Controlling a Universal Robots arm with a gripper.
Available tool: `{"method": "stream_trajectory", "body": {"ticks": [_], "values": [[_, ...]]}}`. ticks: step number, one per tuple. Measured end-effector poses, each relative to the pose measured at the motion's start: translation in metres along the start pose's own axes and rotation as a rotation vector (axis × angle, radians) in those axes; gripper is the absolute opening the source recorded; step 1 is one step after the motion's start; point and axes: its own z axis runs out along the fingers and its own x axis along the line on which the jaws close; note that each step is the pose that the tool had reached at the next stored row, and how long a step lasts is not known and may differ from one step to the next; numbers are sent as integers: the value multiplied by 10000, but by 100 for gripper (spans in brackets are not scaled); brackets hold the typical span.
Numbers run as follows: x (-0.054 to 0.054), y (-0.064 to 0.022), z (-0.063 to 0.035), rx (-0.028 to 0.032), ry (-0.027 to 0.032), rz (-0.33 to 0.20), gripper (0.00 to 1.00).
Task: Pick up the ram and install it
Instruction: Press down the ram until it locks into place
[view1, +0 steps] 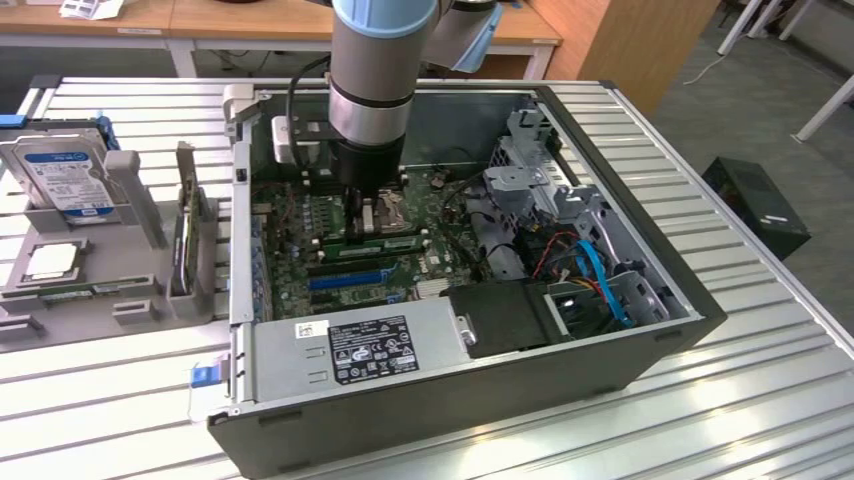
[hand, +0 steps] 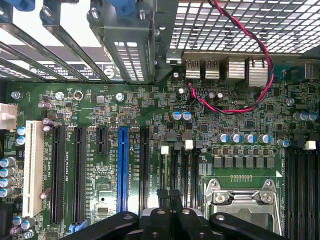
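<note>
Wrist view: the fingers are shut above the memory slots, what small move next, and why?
Probably a slow press straight down. The gripper, fingers shut, hangs over the memory slots beside the processor socket, and the exterior view shows the ram lying along a slot just below it. I cannot tell whether it is fully seated.

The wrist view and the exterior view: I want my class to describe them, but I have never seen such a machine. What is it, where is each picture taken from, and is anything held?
The grey and blue jointed robot arm reaches down into an open dark-grey computer case that lies on a slatted metal table. The exterior view looks on from outside. The wrist view looks from the arm itself down onto the large green motherboard. The black tool is shut, its fingers pressed together, and it looks empty. A thin green memory stick lies along the motherboard right under the arm. Beside the case a grey holder carries a silver hard drive.
</note>
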Motion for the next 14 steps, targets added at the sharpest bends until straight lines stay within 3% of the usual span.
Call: {"method": "stream_trajectory", "body": {"ticks": [6, 14], "values": [[-3, 0, -19, 7, -13, 0, 11], [-7, 11, -240, -1, -1, 1, 11]]}}
